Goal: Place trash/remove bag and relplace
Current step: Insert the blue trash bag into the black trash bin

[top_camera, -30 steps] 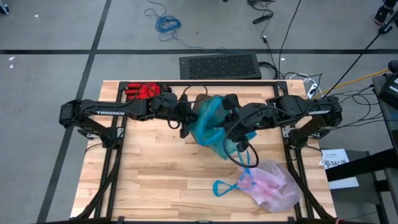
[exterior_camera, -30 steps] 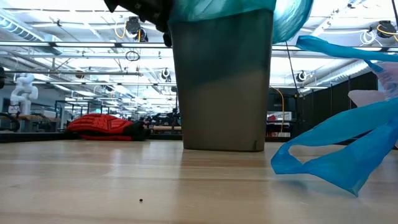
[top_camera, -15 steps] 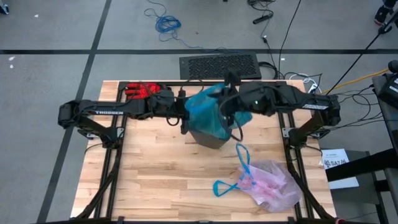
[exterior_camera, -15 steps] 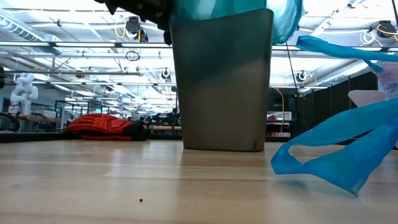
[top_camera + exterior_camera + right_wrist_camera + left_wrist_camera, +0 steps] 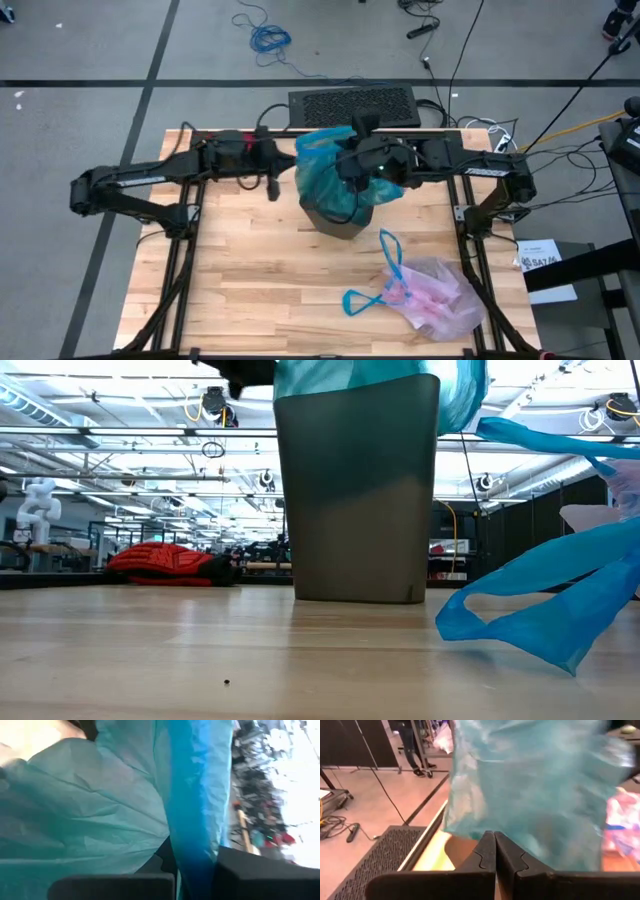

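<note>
From above, the right hand (image 5: 352, 168) grips the teal bag (image 5: 335, 180) over the bin (image 5: 340, 222); the pink bag (image 5: 435, 297) lies on the counter (image 5: 250, 280). Left wrist: the left hand (image 5: 495, 842) is pressed together, empty.

The table (image 5: 250, 280) is pale wood – smooth planks. The teal bag (image 5: 335, 180) is thin, crinkly plastic; the pink bag (image 5: 440, 300) is see-through plastic. The bin (image 5: 355, 500) looks dull grey – matt plastic.
</note>
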Motion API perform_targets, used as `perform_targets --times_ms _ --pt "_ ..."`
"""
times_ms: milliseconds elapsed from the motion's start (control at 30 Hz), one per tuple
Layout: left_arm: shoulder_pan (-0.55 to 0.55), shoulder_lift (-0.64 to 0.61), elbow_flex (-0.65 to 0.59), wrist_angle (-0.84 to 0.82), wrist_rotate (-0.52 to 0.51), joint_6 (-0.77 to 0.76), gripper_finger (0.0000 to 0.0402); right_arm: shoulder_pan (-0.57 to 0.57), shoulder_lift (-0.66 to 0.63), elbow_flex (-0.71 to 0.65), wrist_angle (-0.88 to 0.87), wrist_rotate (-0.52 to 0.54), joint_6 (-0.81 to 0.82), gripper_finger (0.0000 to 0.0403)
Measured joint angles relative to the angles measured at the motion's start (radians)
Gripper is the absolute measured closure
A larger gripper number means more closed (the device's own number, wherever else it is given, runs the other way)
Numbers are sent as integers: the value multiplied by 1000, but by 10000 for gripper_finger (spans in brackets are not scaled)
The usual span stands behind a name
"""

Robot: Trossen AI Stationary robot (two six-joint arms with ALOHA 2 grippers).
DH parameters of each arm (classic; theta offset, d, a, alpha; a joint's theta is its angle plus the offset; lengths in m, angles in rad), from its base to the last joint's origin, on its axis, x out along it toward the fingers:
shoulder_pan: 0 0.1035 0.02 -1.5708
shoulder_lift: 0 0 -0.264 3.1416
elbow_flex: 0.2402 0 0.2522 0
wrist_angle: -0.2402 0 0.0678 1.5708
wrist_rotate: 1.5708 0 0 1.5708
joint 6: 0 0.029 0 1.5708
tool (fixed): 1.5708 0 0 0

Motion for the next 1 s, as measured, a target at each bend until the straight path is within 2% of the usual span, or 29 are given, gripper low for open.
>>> perform_targets --times_ms 133,233,367,500,667,867,1000 --pt "-29 -65 0 -110 -5 -3 402 35 -12 0 -8 98 -19 403" --pt "-82 -81 -32 -89 -4 -11 402 66 -26 0 -51 111 12 403" --pt "-148 -37 -154 122 15 -52 402 82 -24 -1 -91 110 44 403" --pt "-144 77 -231 346 -19 -94 402 84 -25 -1 -77 109 51 403" --pt "-143 210 -191 557 61 -120 402 80 -24 -1 -77 103 58 403" --pt "-159 332 -111 591 60 -143 402 58 -24 -1 -78 94 105 403" --pt "-179 394 -73 582 33 -138 402 33 -24 -1 -83 22 133 403"
